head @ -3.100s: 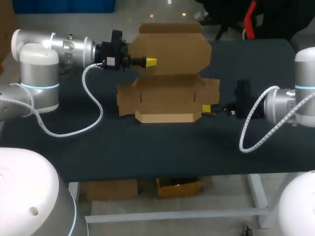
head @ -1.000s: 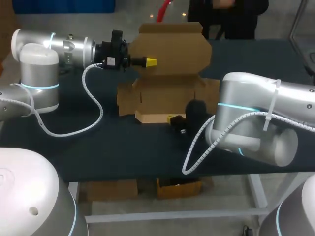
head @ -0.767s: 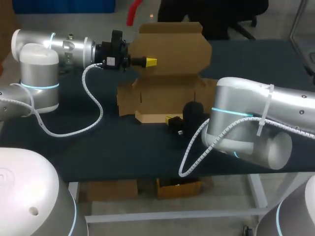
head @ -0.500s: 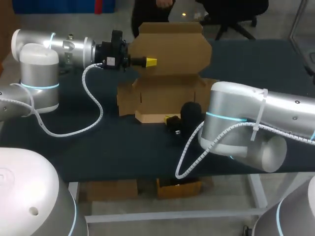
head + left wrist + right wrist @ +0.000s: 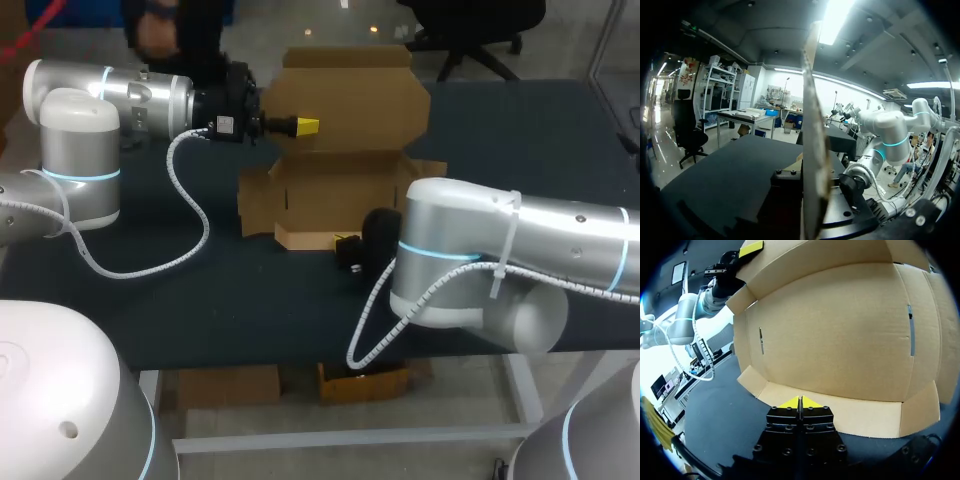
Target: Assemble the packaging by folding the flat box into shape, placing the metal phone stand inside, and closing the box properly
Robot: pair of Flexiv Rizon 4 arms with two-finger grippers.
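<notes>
While your left gripper (image 5: 305,126) is clamped on the cardboard box (image 5: 340,195), it grips the left edge of the tall lid panel (image 5: 350,95) and holds that panel upright at the far side of the table (image 5: 200,300). You can check this in the left wrist view, where the card runs edge-on straight up from between that gripper's fingers. The left arm (image 5: 110,95) comes in from the left, level with the lid.

The box sits in the middle of the dark table, only half formed. Below the lid is a wide middle panel (image 5: 840,325) with a slit near each end. Short side flaps (image 5: 255,200) stand out at the ends, and a low front flap (image 5: 310,238) runs along the near edge.

Your right gripper (image 5: 800,402) is pinched closed on nothing, its two yellow tips pressed together. In the right wrist view the tips sit right at the front flap, with the inside of the box rising ahead of them. Whether they touch the card, you cannot tell. In the head view the right arm (image 5: 480,250) sweeps across from the right, its elbow covering the box's right end. The gripper lies low over the table, just beside the front flap.
</notes>
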